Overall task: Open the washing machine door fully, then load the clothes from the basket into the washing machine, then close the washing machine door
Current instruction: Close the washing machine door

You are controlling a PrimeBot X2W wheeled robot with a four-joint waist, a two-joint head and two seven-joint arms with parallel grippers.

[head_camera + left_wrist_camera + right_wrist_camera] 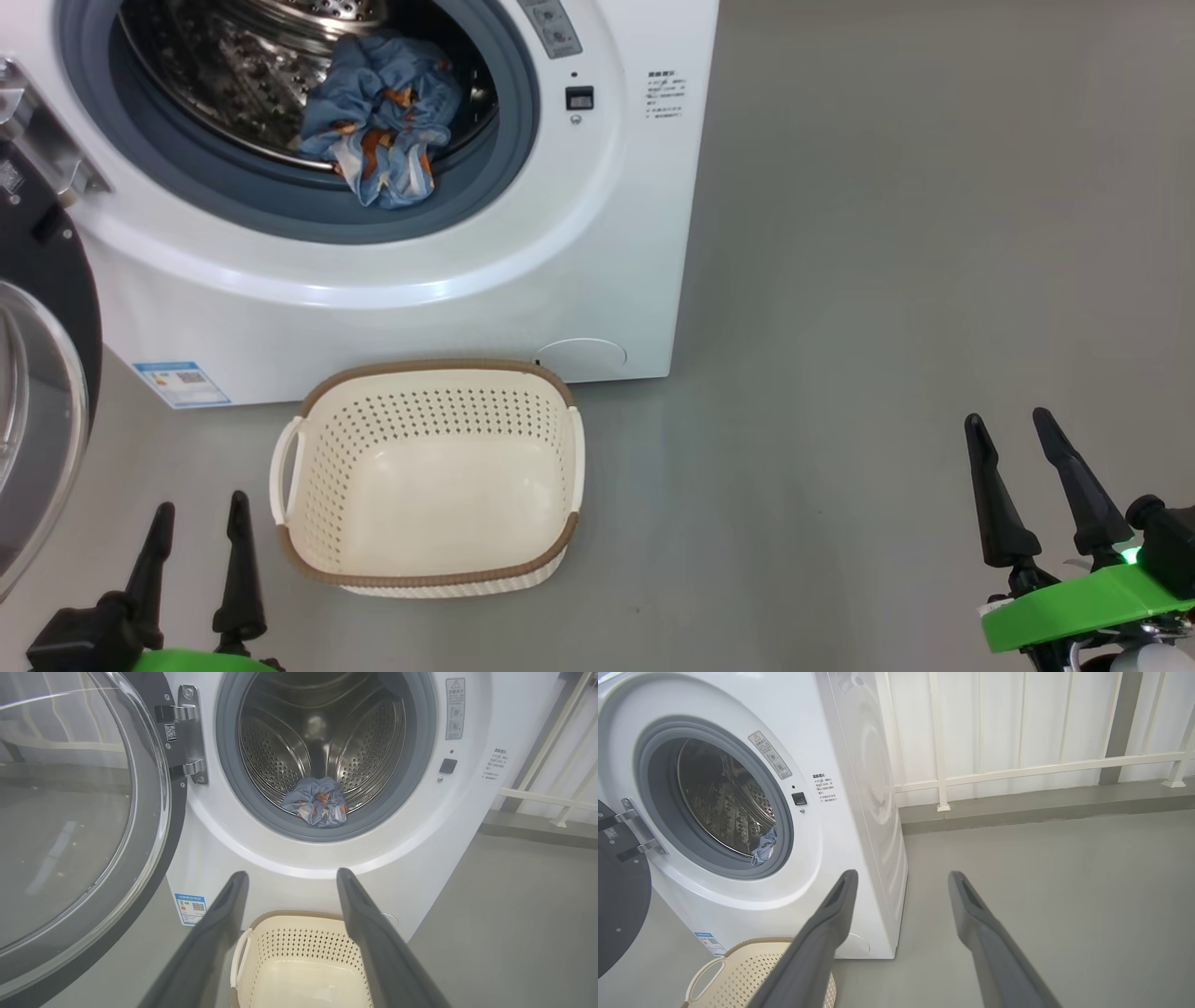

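Washing machine door (37, 392) partly off-frame left

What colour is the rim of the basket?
The basket has a brown, woven-look rim over cream-white perforated walls; clearest in the head view.

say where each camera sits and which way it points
Head view: on the head, looking down at the washing machine and empty basket; left gripper and right gripper at the bottom.
Left wrist view: on the left arm, facing into the drum with the clothes, washing machine door open at left; own fingers.
Right wrist view: on the right arm, facing the machine at an angle; own fingers.
Shared: all three show basket and clothes.
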